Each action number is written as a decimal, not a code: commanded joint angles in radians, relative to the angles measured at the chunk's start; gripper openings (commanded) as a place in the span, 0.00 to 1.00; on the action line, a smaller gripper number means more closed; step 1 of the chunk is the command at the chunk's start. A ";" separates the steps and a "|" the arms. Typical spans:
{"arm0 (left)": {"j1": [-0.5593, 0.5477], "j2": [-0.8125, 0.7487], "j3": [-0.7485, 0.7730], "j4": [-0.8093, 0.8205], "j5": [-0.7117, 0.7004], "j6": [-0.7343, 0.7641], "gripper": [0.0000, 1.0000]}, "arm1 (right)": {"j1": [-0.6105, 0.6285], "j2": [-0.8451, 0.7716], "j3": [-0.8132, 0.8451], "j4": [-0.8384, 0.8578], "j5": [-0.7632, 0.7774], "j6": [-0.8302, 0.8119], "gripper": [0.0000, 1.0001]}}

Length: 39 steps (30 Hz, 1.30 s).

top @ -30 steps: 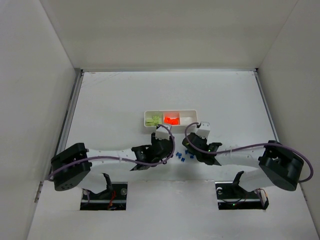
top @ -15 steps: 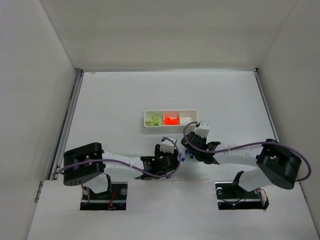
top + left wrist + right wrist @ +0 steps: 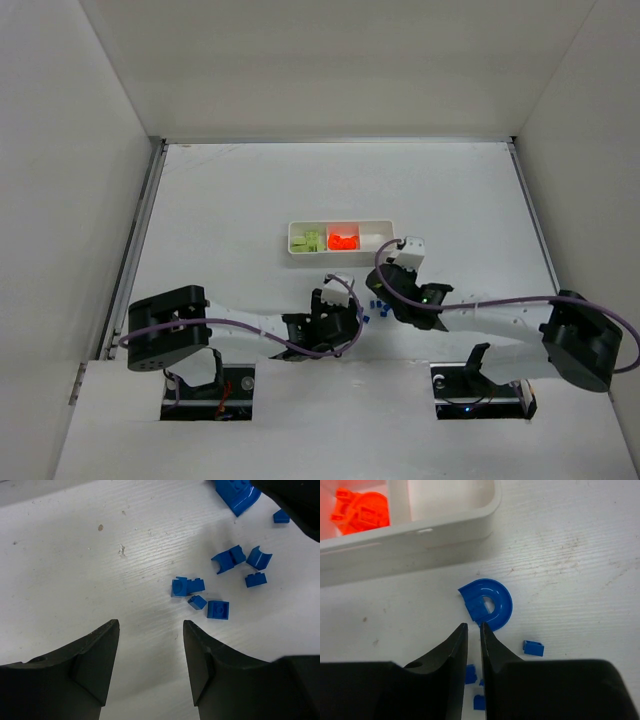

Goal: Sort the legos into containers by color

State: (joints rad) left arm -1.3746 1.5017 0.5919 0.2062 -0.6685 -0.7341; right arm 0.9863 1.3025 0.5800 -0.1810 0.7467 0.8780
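The white three-compartment tray [image 3: 340, 226] holds lime green legos [image 3: 307, 240] on the left and orange legos [image 3: 343, 240] in the middle. Its right compartment [image 3: 376, 238] looks empty. Several small blue legos [image 3: 376, 305] lie on the table in front of it. My left gripper [image 3: 352, 312] is open and empty just left of them. In the left wrist view it [image 3: 150, 630] hovers over bare table, the blue legos [image 3: 207, 590] ahead to the right. My right gripper [image 3: 473, 626] is shut with nothing between its jaws. Its tips are at the edge of a blue curved piece [image 3: 490, 605].
The tray's near wall [image 3: 420, 540] stands just beyond the curved piece, with orange legos [image 3: 360, 512] behind it. More small blue bricks [image 3: 533, 648] lie beside and under my right fingers. The right arm [image 3: 295, 500] shows dark at the left wrist view's top right.
My left gripper has pulled back from the tray's front toward the near side, beside the blue legos. My right arm has swung right, its gripper shifting slightly right near the tray's corner.
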 commanded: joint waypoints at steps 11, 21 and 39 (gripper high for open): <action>0.007 -0.060 0.005 0.042 -0.025 -0.022 0.51 | -0.056 -0.002 0.038 0.070 -0.067 -0.134 0.44; 0.009 -0.057 -0.003 0.042 -0.025 -0.031 0.51 | -0.091 0.159 0.072 0.161 -0.089 -0.211 0.42; 0.022 -0.109 -0.033 0.044 -0.031 -0.037 0.51 | 0.004 -0.066 0.058 0.054 -0.030 -0.137 0.21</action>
State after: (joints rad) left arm -1.3636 1.4422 0.5648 0.2352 -0.6712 -0.7540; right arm 0.9649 1.3197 0.6308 -0.0967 0.6815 0.7162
